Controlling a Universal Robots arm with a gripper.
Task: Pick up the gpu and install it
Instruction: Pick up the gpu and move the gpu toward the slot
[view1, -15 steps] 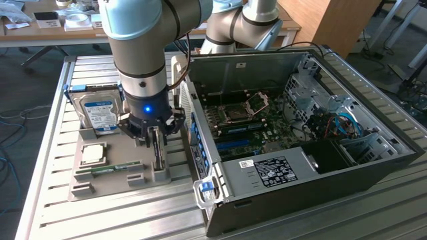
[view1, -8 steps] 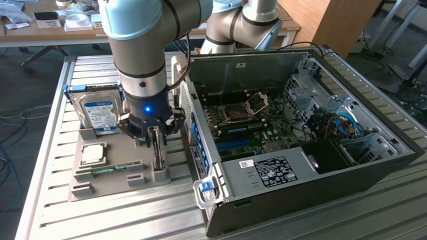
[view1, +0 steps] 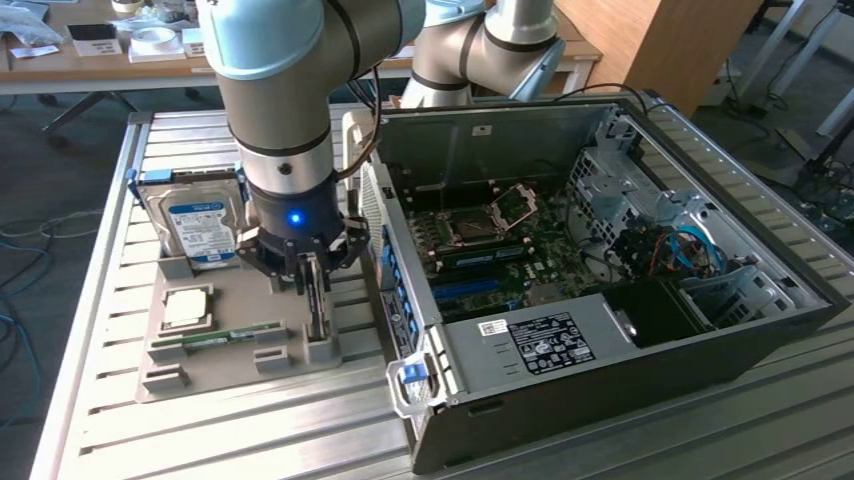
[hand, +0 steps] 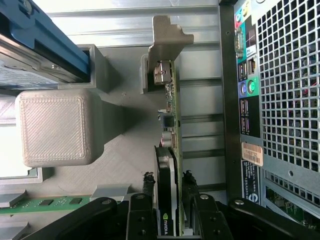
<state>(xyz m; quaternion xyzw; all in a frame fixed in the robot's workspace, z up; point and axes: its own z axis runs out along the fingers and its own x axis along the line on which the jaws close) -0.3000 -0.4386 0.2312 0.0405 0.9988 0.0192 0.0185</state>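
Hard drive (view1: 198, 222), processor chip (view1: 184, 307) and green memory stick (view1: 220, 340) beside open computer case (view1: 641, 385).

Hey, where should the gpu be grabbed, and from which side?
Probably across the gpu's two flat faces near its top edge, coming straight down: it stands on edge in the gray holder, faces exposed, lower edge seated.

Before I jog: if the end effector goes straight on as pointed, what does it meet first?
The gpu, standing on edge in its grey holder directly below the end effector; whether they touch is unclear.
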